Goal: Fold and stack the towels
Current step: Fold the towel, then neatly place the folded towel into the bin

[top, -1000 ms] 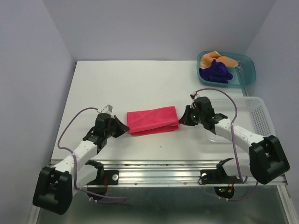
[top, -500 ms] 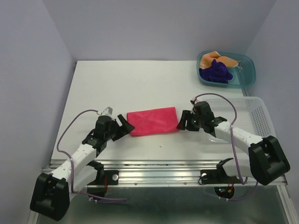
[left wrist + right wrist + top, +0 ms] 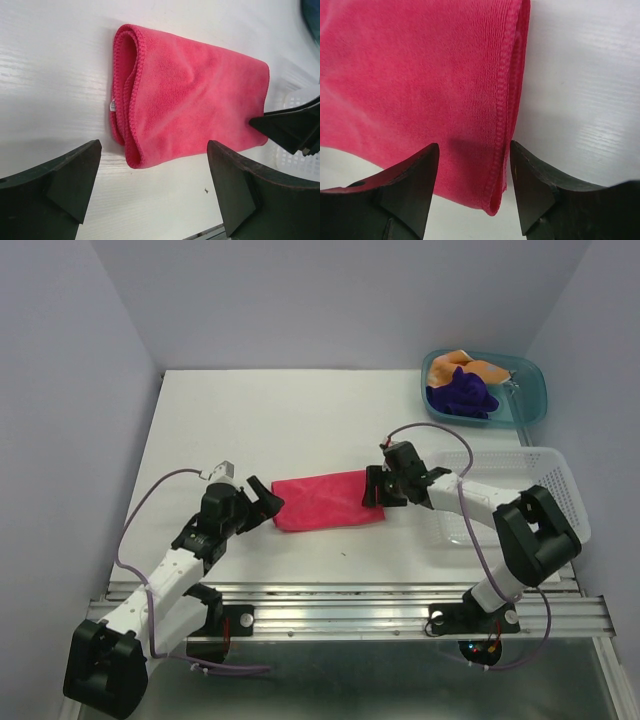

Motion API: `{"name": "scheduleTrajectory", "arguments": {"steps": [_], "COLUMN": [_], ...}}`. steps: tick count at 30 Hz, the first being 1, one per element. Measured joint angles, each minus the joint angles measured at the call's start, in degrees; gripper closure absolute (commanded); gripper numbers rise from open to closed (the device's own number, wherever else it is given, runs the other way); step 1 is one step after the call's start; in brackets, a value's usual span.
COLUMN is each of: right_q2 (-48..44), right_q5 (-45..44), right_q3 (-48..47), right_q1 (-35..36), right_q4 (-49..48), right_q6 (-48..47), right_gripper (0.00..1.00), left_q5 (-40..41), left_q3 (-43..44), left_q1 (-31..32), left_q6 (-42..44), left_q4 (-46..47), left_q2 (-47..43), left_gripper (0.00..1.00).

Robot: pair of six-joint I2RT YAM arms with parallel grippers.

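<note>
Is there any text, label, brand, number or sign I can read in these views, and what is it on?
None can be read.
The pink towel has a white tag at its folded edge, which is too small to read.
I can make out no print on anything else in any view.

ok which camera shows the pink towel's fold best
The left wrist view: nearly the whole pink towel is in frame, with its layered folded end clear. Top external shows it small; right wrist shows only one hemmed corner, close up.

The left end effector (image 3: pixel 154 150), jaws spread, faces a folded pink-red towel (image 3: pixel 195 95) on the table (image 3: pixel 50 65).
</note>
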State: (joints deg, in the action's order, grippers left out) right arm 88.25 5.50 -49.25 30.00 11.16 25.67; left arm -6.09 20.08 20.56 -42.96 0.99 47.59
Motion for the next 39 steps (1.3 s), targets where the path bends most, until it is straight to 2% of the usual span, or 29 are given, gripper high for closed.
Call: {"name": "scheduleTrajectory", "arguments": {"steps": [7,11,12,14,15,17,21,26,31,39], "right_q2": [4.17,5.01,5.44,6.29,6.69,6.97,6.67,4.87,-0.66,-6.71], "right_q5": [-5.25,-8.15,-9.46,-11.28,-11.69,-13.03,-16.22,-25.11,-33.48,-40.35], "right_q3": [-0.15,-0.63,-1.01,-1.86,-1.95,-2.36,-3.02,-6.64,-11.89,-19.02], "right_q1": [2.36,4.35,4.94,5.99,6.36,7.17,7.87,7.91,7.85,7.58], "right_q4": [1.05,0.63,0.63,0.74,0.61,0.55,2.47,12.20,22.23,32.39], "right_q6": [0.04,0.04,0.04,0.00,0.52,1.05,1.36,-0.26,-2.27,-4.50], "right_gripper": [0.40,0.50,0.65,0.78,0.89,0.98,0.99,0.99,0.99,0.99], "left_q5": [1.66,2.12,2.29,2.36,2.45,2.67,2.95,3.02,3.04,2.80], "left_q3": [0.31,0.31,0.31,0.31,0.31,0.31,0.31,0.31,0.31,0.31], "left_q1": [0.00,0.00,0.00,0.00,0.00,0.00,0.00,0.00,0.00,0.00], "left_q6": [0.37,0.52,0.55,0.59,0.63,0.70,0.74,1.03,1.42,2.03], "left_q4": [-0.02,-0.02,-0.04,-0.04,-0.02,-0.04,-0.04,-0.02,0.02,0.26], "left_q2": [0.13,0.52,0.68,0.72,0.70,0.70,0.59,0.39,-0.11,-0.81], "left_gripper": [0.01,0.01,0.01,0.01,0.01,0.01,0.01,0.01,0.01,0.01]}}
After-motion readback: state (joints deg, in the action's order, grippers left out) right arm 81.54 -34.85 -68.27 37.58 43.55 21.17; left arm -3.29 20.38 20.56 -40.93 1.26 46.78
